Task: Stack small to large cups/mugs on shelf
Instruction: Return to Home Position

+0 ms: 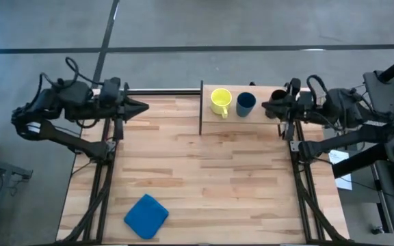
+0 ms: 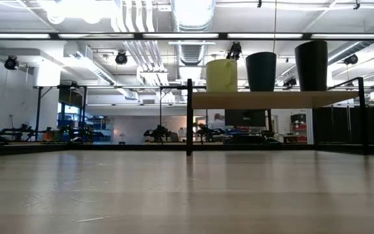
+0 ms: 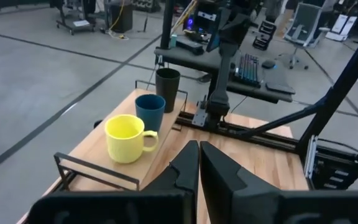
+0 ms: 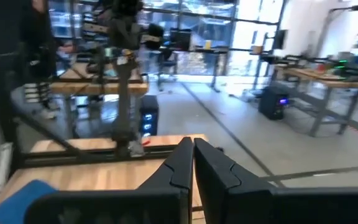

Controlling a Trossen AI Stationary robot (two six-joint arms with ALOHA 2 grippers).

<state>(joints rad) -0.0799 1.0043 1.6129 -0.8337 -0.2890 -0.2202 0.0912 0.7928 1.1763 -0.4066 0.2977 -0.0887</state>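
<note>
Three cups stand upright in a row on the light wood shelf [image 1: 252, 124] at the table's far right. The yellow mug [image 1: 220, 101] with a handle is nearest the shelf's left end, then the dark blue cup [image 1: 245, 104], then the taller black cup [image 1: 278, 96]. In the low view they rest by their bottoms on the shelf board [image 2: 271, 99]. My right gripper [image 1: 265, 106] is shut and empty, held above the shelf's right end by the black cup. My left gripper [image 1: 144, 106] is shut and empty at the table's far left edge.
A flat blue square cloth [image 1: 146, 216] lies near the table's front left. The shelf has a thin dark upright frame [image 2: 189, 117] at its left end. Bare tabletop [image 1: 204, 178] lies between the shelf and the near edge.
</note>
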